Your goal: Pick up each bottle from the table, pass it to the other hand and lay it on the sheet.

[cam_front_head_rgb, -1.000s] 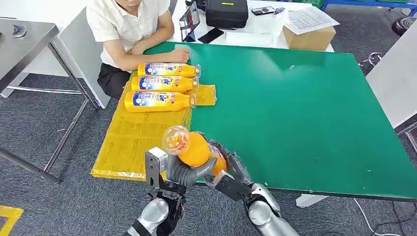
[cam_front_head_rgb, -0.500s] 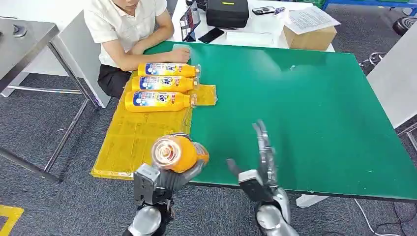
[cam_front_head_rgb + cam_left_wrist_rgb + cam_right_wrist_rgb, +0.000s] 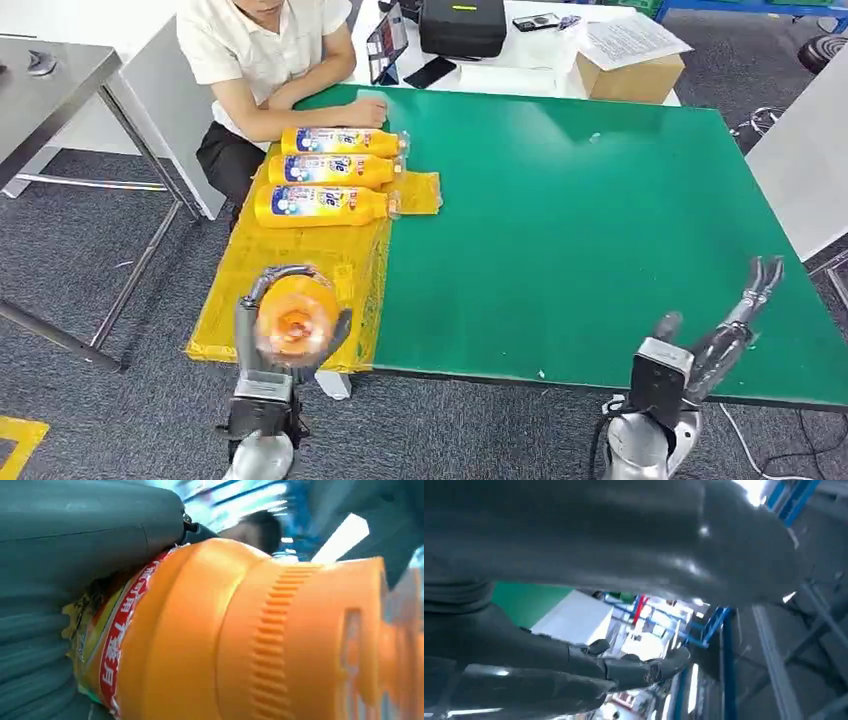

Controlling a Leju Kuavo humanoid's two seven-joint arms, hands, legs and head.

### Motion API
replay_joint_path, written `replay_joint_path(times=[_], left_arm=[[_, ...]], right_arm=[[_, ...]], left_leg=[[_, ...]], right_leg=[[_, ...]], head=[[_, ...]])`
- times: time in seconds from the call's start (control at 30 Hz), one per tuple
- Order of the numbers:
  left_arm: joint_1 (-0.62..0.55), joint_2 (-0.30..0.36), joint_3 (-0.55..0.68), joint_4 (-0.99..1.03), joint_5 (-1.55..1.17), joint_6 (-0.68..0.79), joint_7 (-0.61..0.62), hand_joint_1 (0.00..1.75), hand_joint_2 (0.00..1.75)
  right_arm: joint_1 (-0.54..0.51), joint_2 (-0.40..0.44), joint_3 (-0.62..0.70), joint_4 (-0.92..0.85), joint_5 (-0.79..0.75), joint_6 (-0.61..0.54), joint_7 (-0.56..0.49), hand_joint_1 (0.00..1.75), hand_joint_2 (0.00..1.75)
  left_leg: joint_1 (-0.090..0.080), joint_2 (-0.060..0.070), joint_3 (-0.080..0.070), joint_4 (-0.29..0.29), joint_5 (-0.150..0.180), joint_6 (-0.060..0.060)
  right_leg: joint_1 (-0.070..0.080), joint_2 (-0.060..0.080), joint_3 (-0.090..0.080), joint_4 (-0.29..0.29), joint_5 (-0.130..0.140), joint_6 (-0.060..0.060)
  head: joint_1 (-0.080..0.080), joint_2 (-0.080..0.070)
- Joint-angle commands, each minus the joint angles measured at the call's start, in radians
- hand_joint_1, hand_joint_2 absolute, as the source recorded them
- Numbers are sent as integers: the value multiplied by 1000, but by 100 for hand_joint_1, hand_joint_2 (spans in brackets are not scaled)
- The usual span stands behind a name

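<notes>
Left hand [image 3: 290, 325] clamps a bottle [image 3: 296, 322] at lower left, over the sheet [image 3: 262, 275].
Three bottles [image 3: 325, 171] lie beside a seated person [image 3: 262, 60]; right hand [image 3: 722, 335] empty, fingers apart (green table [image 3: 600, 220], grey carpet).

Green table [image 3: 600, 230] filling the middle of the frame

Yellow sheet [image 3: 270, 275] hangs over its left edge, with three bottles [image 3: 325, 170] lying on top, upper left.
</notes>
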Motion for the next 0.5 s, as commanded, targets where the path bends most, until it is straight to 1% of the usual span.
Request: replay_joint_path(times=[0.03, 0.1, 0.13, 0.17, 0.2, 0.3, 0.4, 0.47, 0.5], left_arm=[[-106, 14, 89, 253, -680, 7, 284, 175, 175], [-106, 14, 89, 253, -680, 7, 284, 175, 175], [-146, 38, 58, 331, -877, -61, 428, 175, 175], [-183, 34, 43, 371, -870, -110, 483, 175, 175], [-220, 39, 17, 416, -922, -157, 535, 175, 175], [-313, 33, -16, 511, -889, -270, 563, 175, 175], [-373, 44, -40, 539, -838, -406, 565, 173, 175], [-373, 44, -40, 539, -838, -406, 565, 173, 175], [-373, 44, -40, 539, -838, -406, 565, 173, 175]], right_arm=[[-31, 23, -14, 46, -38, -1, -2, 0, 0], [-31, 23, -14, 46, -38, -1, -2, 0, 0], [-31, 7, 18, 66, -53, -1, -2, 0, 0], [-29, 0, 42, 80, -64, -1, -2, 0, 0], [-27, 0, 58, 89, -83, -1, -2, 0, 0], [-21, -12, 111, 129, -120, -1, -2, 0, 0], [-13, -25, 142, 156, -159, -1, -2, 0, 0], [-13, -25, 142, 156, -159, -1, -2, 0, 0], [-13, -25, 142, 156, -159, -1, -2, 0, 0]], left_leg=[[1, 1, 4, -2, 1, -2], [0, 1, 2, -1, 0, -1], [1, 2, 3, -2, 0, -2], [1, 1, 2, -1, 0, -2], [1, -1, 4, -2, 1, -3], [1, -1, 4, -2, 2, -3], [1, -1, 2, -1, 2, -3], [2, -3, 2, -1, 2, -3], [1, -1, 2, -1, 2, -3]], right_leg=[[0, 1, 3, -2, 1, -2], [0, 2, 2, -1, 1, -2], [1, 3, 2, -1, 1, -3], [1, 1, 2, -1, 1, -2], [1, 0, 4, -1, 1, -3], [1, -1, 4, -2, 1, -3], [1, -1, 2, -1, 1, -2], [2, -2, 3, -1, 1, -2], [1, 0, 2, -1, 1, -2]], head=[[0, 0], [0, 0], [0, 0], [0, 0], [0, 0], [0, 0], [0, 0], [1, 0], [0, 0]])
